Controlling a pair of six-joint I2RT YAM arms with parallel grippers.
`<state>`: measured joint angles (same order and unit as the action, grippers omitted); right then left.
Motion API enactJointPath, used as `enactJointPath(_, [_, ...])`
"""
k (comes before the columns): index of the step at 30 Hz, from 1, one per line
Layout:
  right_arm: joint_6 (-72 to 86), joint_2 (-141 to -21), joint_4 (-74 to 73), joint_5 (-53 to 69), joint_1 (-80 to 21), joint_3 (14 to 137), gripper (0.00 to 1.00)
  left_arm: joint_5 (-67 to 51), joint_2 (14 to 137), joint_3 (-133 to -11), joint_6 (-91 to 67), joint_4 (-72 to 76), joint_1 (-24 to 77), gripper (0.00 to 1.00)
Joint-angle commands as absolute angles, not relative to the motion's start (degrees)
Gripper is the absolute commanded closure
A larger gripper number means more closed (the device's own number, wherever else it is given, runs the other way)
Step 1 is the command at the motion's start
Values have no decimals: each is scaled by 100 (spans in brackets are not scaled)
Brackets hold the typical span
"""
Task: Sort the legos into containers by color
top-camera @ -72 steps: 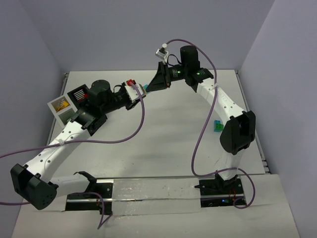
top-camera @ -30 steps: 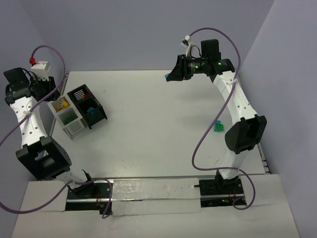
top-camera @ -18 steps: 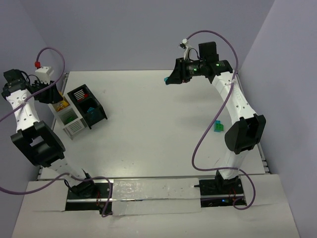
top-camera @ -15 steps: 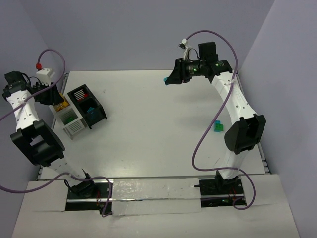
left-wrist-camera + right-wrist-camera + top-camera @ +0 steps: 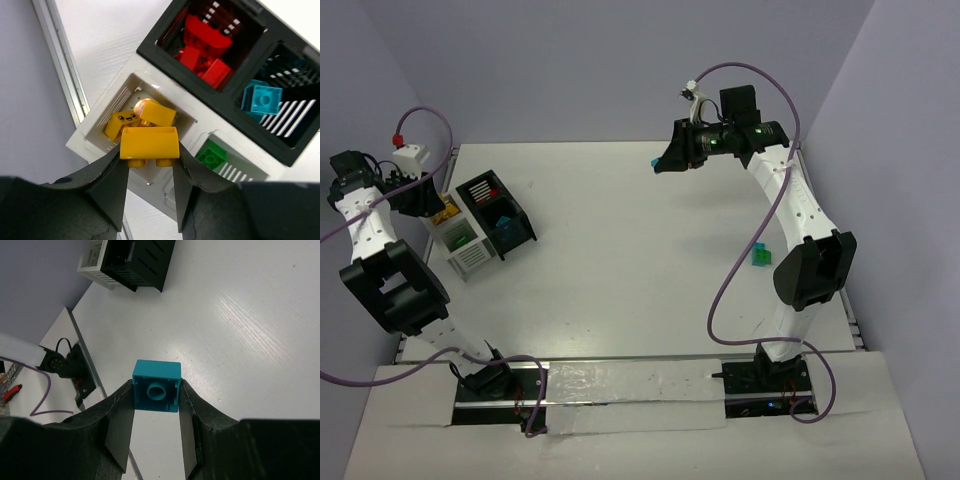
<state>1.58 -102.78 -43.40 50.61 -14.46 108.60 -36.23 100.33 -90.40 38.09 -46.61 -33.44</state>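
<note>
Partly cropped containers (image 5: 200, 127), left end effector (image 5: 149, 157) pinching yellow brick (image 5: 149, 141), right end effector (image 5: 156, 394) pinching teal brick (image 5: 156, 382)

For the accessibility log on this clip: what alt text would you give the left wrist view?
The left gripper pinches a yellow brick above a white bin that holds other yellow pieces. Neighbouring bins hold red bricks, cyan bricks and a green brick.
</note>
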Motion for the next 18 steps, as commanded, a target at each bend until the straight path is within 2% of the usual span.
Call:
enactJointPath(1, [65,-10291,-4382,5107,-1535,11071,100,-3494,10018,-8886,3957,-4227,-3396,88])
enactJointPath(7, [-128,-10358,-4438,5066,-1604,11198,100,-3406,10094,-8872,3999,-4196,-3406,78])
enactJointPath(10, [-170,-10371,-4459,5027,-1638,11224,100,-3363,10102,-8883,4002,-4169,-3422,70])
enactJointPath(15, [-211,-10354,-4449,4983,-1687,11239,100,-3395,10112,-8983,3931,-4127,-3531,53])
enactJointPath(16, [-211,-10354,-4442,4983,-1693,11251,100,-3443,10142,-9048,3949,-4208,-3538,45])
enactJointPath(18, [-209,-10355,-4443,4983,-1698,11271,100,-3538,10180,-9157,3959,-4338,-3544,38])
